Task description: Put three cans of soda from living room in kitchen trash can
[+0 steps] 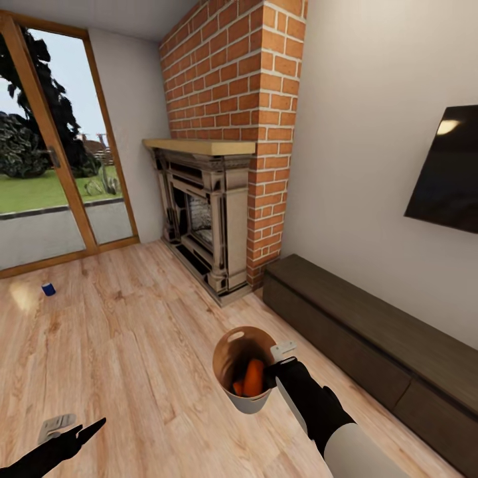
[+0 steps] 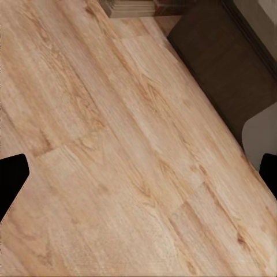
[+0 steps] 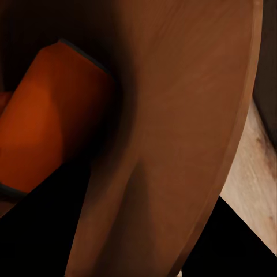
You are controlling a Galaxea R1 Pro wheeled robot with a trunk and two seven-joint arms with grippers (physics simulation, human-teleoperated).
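Right gripper [image 1: 277,373] grips bin [image 1: 229,352] rim; orange cans [image 1: 252,377] half-hidden.

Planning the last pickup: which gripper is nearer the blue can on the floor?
Left. The left gripper hangs nearer the blue can; the right gripper grips the bin.

I carry the tash can [image 1: 244,372] above the plank floor, tilted, its brown inside showing. Two orange soda cans [image 1: 252,377] lie slanted inside it. The dark blue can [image 1: 48,289] stands upright on the floor near the glass doors, well apart.
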